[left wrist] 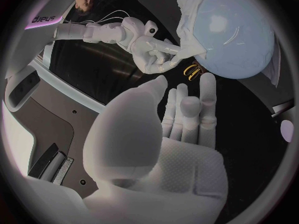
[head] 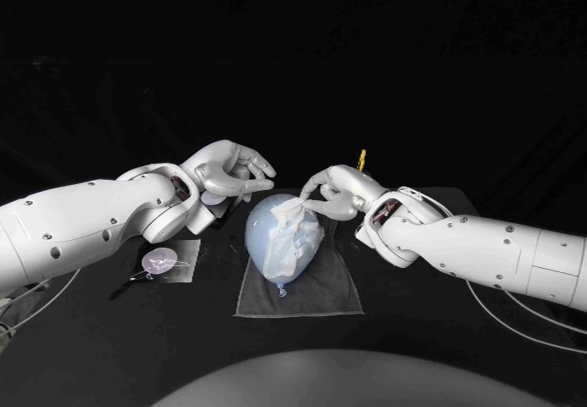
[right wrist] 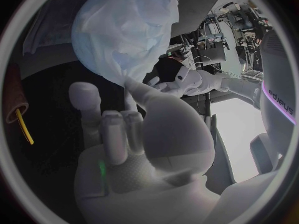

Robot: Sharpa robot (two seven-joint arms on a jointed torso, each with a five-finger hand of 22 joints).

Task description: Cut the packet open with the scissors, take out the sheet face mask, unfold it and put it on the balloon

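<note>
Head view: white sheet face mask (head: 293, 225), draped on the pale blue balloon (head: 260, 239) mid-way across the black counter (head: 404, 356), is pinched at its far edge by the right hand (head: 330, 192), likely for spreading; left hand (head: 230, 174) is held empty, fingers apart.

Scissors (head: 362, 158) — a yellow sliver shows past the right hand (head: 328, 188); the rest is hidden behind it
</note>
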